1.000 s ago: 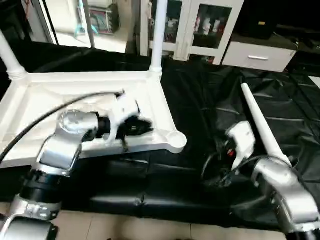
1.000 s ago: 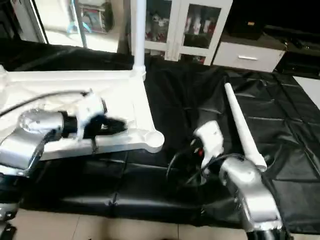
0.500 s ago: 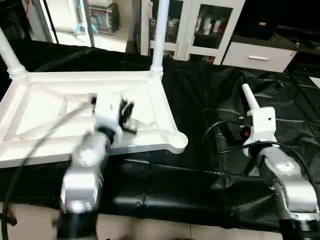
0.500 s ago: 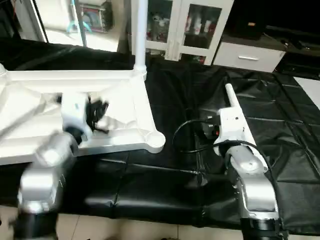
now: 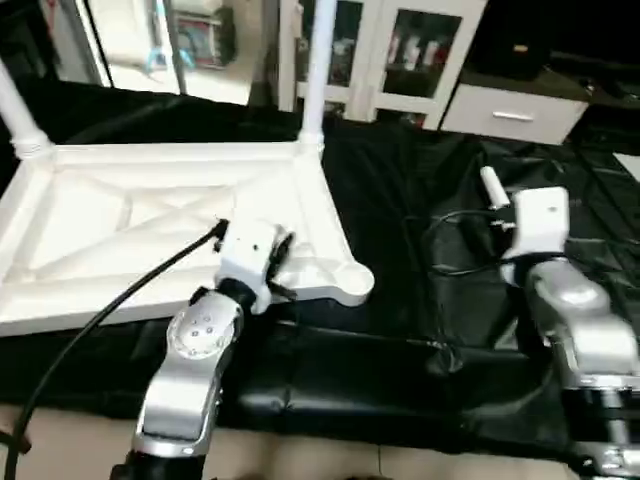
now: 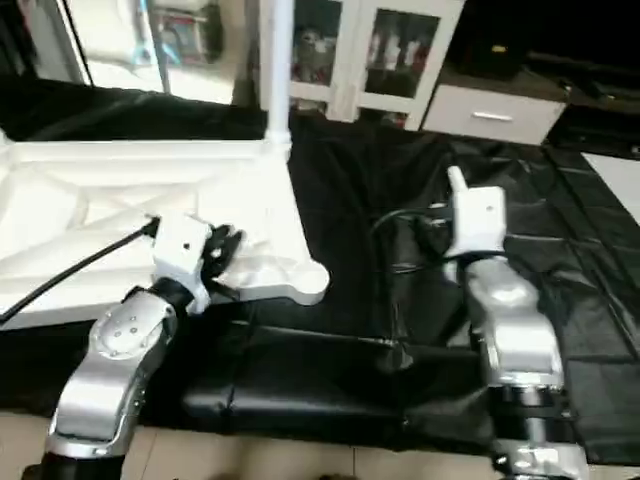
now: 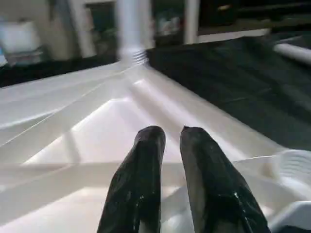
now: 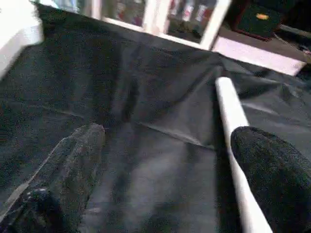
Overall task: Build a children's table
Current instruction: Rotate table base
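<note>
The children's table top (image 5: pixel 120 215) lies upside down on the black cloth, its X ribs facing up. Two white legs (image 5: pixel 312 70) stand in its far corner sockets, the other at the far left (image 5: pixel 14 110). The near right socket (image 5: pixel 352 280) is bare. My left gripper (image 7: pixel 172 141) hovers over the top's ribs just inside that corner, its fingers (image 7: pixel 146 165) a narrow gap apart with nothing between them. A loose leg (image 8: pixel 232 116) lies on the cloth to the right. My right gripper (image 8: pixel 167 133) is wide open above it, the leg close by one finger (image 8: pixel 272 170).
Black cloth (image 5: pixel 400 200) covers the whole work surface, and its front edge drops to the floor (image 5: pixel 330 460). White glass-door cabinets (image 5: pixel 400 50) and a drawer unit (image 5: pixel 510 115) stand behind. Black cables (image 5: pixel 455 250) trail from both wrists.
My left gripper has swung toward the top's near right corner. My right arm has reached forward over the loose leg, covering most of it. Both grippers kept their openings.
</note>
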